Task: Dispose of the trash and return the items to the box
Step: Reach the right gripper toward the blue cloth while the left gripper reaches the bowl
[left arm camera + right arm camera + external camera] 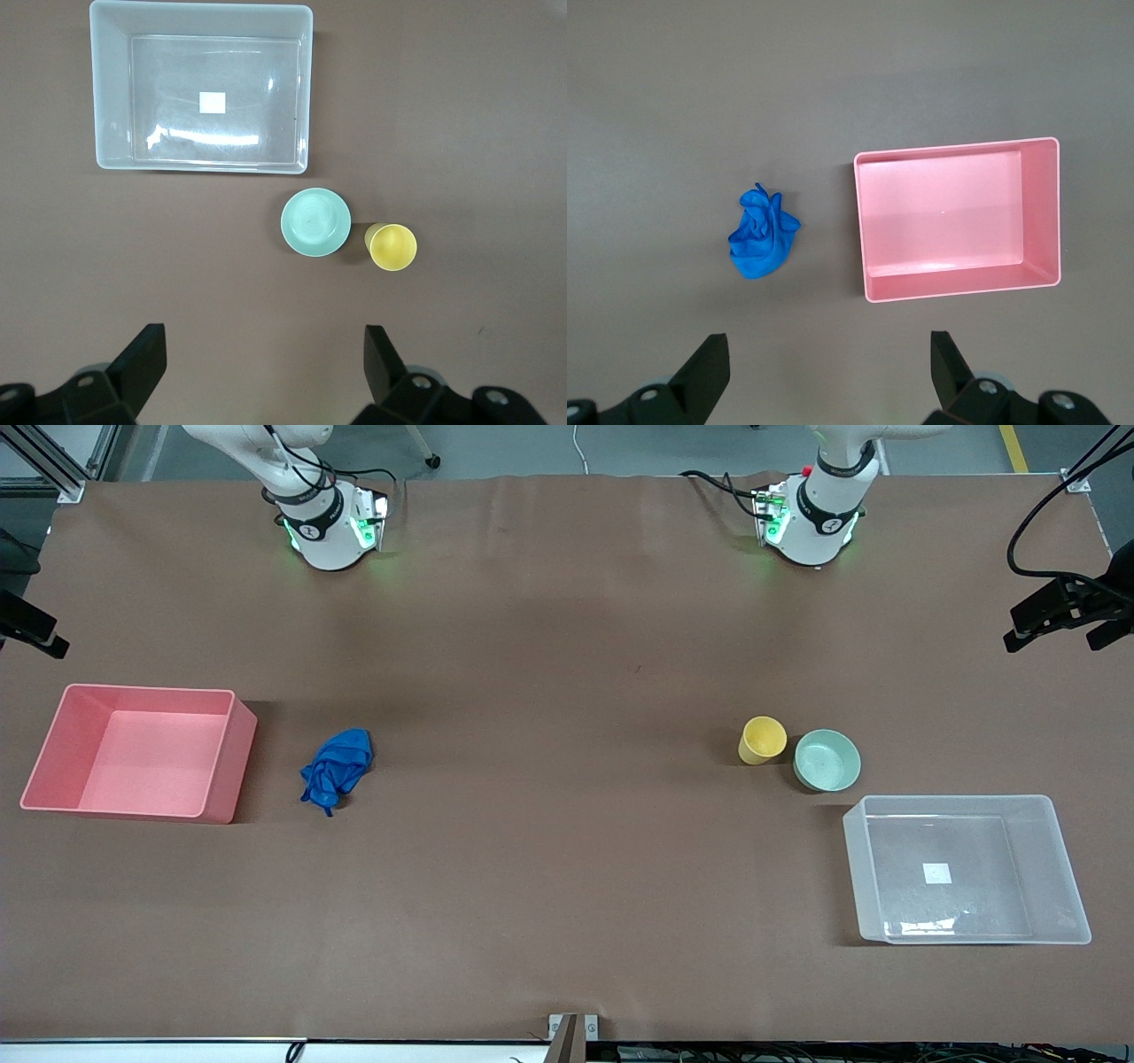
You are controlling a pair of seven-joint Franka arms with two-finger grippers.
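Observation:
The blue cloth wad lies on the table beside the pink bin, toward the right arm's end; it also shows in the right wrist view. The yellow cup and the mint-green bowl stand side by side toward the left arm's end, also in the left wrist view: cup, bowl. The clear box lies nearer the front camera than the bowl and is empty. My left gripper is open, high over bare table. My right gripper is open, high over bare table.
The pink bin is empty. Both arm bases stand at the table's edge farthest from the front camera. My black grippers stick in at the table's ends. A brown mat covers the table.

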